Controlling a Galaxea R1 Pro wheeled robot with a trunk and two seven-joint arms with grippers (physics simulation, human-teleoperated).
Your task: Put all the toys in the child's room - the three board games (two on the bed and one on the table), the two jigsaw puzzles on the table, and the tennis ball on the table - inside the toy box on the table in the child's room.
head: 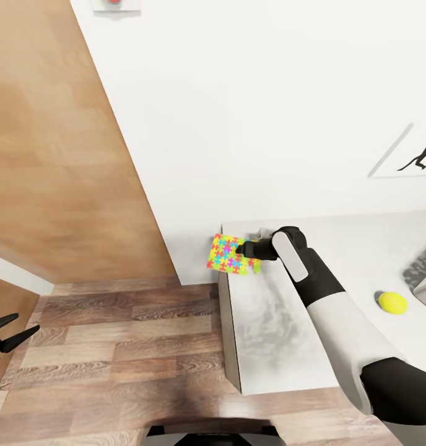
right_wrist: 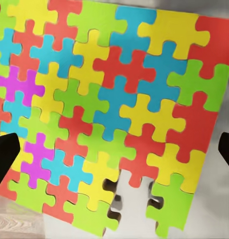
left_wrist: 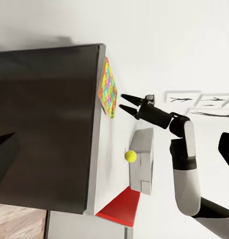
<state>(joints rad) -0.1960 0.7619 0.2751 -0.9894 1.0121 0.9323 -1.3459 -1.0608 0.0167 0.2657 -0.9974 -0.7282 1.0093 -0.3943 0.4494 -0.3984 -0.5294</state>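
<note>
**Right gripper at the puzzle on the tabletop's left corner**

Head view: the right gripper (head: 243, 249) reaches the puzzle (head: 228, 254) overhanging the tabletop (head: 281, 347)'s far-left corner; the ball (head: 392, 303) lies well right. The left gripper (head: 7, 331) hangs low left, jaws apart.

Left wrist view: right jaws apart, just beside the puzzle (left_wrist: 108, 88); ball (left_wrist: 130, 156) near the toy box (left_wrist: 144, 158).

Right wrist view: the puzzle (right_wrist: 114, 109) lies between the parted fingertips (right_wrist: 4, 160).

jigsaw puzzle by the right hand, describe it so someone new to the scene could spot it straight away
Start at the light grey table against the white wall and go to its far left corner. The jigsaw puzzle lies there, overhanging the edge, with the right hand at it. It is a thin slab of interlocking yellow, red, green and blue pieces, unlike the small plain tennis ball further right.
</note>
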